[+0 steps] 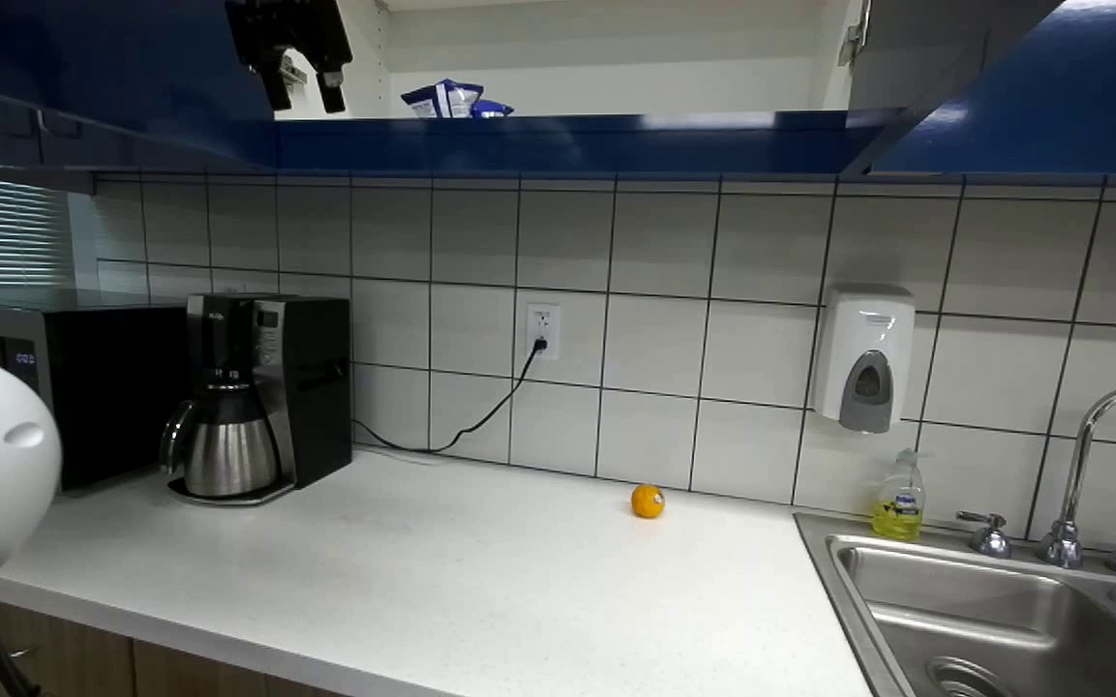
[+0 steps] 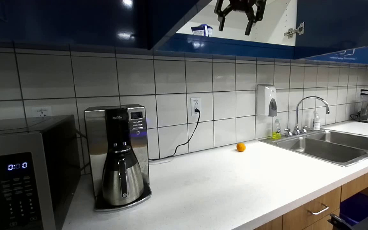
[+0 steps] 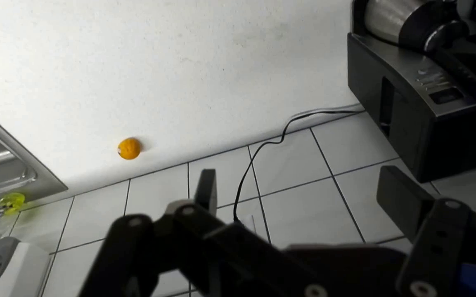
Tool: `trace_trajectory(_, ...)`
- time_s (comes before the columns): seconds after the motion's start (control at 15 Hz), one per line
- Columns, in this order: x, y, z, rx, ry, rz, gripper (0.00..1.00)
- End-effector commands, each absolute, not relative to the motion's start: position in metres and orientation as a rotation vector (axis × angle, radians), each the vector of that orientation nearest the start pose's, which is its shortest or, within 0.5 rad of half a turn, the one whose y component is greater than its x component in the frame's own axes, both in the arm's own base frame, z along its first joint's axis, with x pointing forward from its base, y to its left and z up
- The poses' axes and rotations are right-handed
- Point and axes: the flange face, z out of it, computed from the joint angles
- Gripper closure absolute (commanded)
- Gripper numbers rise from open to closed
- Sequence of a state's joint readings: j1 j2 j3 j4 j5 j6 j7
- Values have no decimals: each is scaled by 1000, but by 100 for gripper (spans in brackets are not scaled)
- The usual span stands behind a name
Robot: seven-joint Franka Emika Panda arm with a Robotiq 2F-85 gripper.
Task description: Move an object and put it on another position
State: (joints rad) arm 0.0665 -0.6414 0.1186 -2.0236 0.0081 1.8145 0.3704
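Note:
A small orange fruit [image 1: 648, 501] sits on the white counter [image 1: 480, 581] near the tiled wall. It also shows in an exterior view [image 2: 241, 147] and at the left in the wrist view [image 3: 129, 148]. Blue and white packets [image 1: 446, 99] lie on the open cabinet's shelf and also show in an exterior view [image 2: 201, 30]. My gripper [image 1: 307, 95] is high above the counter, around the height of the cabinet. In an exterior view the gripper [image 2: 234, 29] points down. In the wrist view the fingers [image 3: 304, 192] are wide apart with nothing between them.
A coffee maker [image 1: 316, 387] and a microwave [image 2: 11, 172] stand at the counter's left. A black cord [image 1: 490, 421] runs to the wall outlet. A sink [image 1: 954, 581], soap bottle [image 1: 899, 499] and wall dispenser [image 1: 865, 358] are at the right. The blue cabinet edge [image 1: 558, 145] is near the gripper.

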Motion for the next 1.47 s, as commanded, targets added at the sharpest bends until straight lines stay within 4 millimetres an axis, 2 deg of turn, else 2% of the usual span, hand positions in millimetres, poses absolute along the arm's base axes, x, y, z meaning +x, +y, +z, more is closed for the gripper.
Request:
trace_trajectory(0.0,344,75,689,-3005,218,-547,0)
trace_trajectory(0.27,345,62,642,-3004,27,-383,0)
trace_trajectory(0.6,348,40,596,-3060,-61,-234,0)
trace_trajectory(1.2,349,21,545,-3109,-46,-84,0)
trace_trajectory(1.4,352,25,544,-3092,-32,-82,0)
